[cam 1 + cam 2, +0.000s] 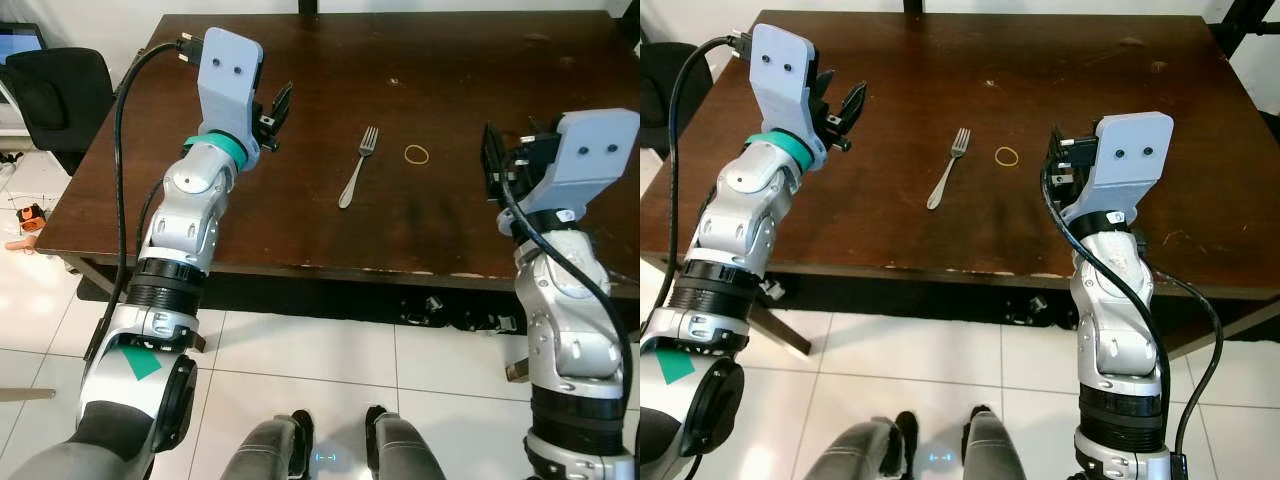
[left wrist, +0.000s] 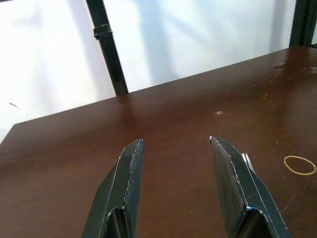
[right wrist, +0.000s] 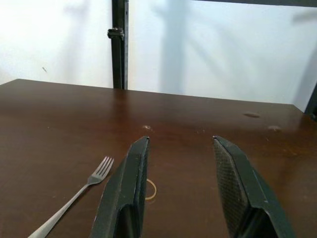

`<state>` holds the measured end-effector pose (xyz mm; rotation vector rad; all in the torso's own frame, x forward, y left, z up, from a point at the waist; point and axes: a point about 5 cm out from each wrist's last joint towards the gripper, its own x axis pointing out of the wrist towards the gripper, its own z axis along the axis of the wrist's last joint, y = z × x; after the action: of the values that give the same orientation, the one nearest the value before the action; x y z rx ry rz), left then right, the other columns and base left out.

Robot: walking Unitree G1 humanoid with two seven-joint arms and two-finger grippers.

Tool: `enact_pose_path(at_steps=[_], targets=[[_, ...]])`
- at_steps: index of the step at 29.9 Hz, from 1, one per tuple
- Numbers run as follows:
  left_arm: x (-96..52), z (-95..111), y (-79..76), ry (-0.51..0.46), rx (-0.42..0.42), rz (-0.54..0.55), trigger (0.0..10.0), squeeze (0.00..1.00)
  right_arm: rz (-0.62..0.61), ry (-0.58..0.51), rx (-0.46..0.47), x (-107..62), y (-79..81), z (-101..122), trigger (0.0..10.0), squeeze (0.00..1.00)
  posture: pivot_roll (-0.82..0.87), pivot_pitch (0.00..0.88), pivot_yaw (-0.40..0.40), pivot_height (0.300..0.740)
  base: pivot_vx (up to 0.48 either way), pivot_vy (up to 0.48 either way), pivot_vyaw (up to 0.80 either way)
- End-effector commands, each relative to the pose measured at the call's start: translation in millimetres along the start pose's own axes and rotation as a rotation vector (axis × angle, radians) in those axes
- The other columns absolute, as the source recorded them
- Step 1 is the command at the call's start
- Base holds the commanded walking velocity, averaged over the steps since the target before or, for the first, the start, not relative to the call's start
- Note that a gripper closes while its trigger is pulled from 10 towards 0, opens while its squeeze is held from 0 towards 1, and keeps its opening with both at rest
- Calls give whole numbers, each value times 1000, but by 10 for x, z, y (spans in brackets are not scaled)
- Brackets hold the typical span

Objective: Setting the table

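— Fork is lying alone on the dark wooden surface, tines pointing away from the robot, with a rubber band resting just beside it toward the robot's right.

— How is it likely to be handling?

— Judging by the look, it is thin, stiff metal and light, lying flat and probably slippery; pinching the narrow handle around its middle, across its width, is looking like the safest hold, since the fingers must be getting under a low edge.

— And the claws?

— The left claw is hovering above the surface on the fork's left with its fingers spread apart and holding nothing. The right claw is hanging over the near right part of the surface, also spread and empty.

— What is one view giving that another is not?

— The right wrist view is showing the fork from low down, tines raised slightly off the wood, with the band partly hidden behind one finger. The head views are giving the layout from above, plus a black chair off the surface's left end.
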<state>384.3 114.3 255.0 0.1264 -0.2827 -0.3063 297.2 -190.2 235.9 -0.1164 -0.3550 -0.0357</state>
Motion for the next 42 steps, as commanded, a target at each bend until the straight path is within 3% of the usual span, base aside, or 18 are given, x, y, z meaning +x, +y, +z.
enact_pose_path(at_steps=[1, 6, 17, 24, 35, 42], targets=[[-5, -60, -3, 20, 2, 5, 10000, 16, -11, 1, 4, -19, -22, -13, 10000, 0, -103, 44, 122, 740, 259, -401, 0], [12, -50, 0, 19, -20, 8, 10000, 0, -14, 6, 4, -32, -34, -27, 10000, 0, -109, 41, 125, 740, 280, -380, 0], [13, -43, 25, 26, -70, 7, 10000, 0, -12, 9, 0, -36, -48, -35, 10000, 0, -108, 43, 123, 740, 0, 0, 0], [17, -41, 5, 23, -75, -7, 10000, 0, -9, 10, 2, -37, -45, -40, 10000, 0, -110, 47, 123, 740, 0, 0, 0], [23, -45, 8, 28, -70, -3, 10000, 0, -8, 10, 1, -33, -46, -41, 10000, 0, -111, 49, 122, 740, 0, -440, 0], [29, -55, 2, 41, -80, 2, 10000, 0, -5, 10, 0, -33, -39, -39, 10000, 0, -114, 49, 122, 740, 0, 0, 0]])
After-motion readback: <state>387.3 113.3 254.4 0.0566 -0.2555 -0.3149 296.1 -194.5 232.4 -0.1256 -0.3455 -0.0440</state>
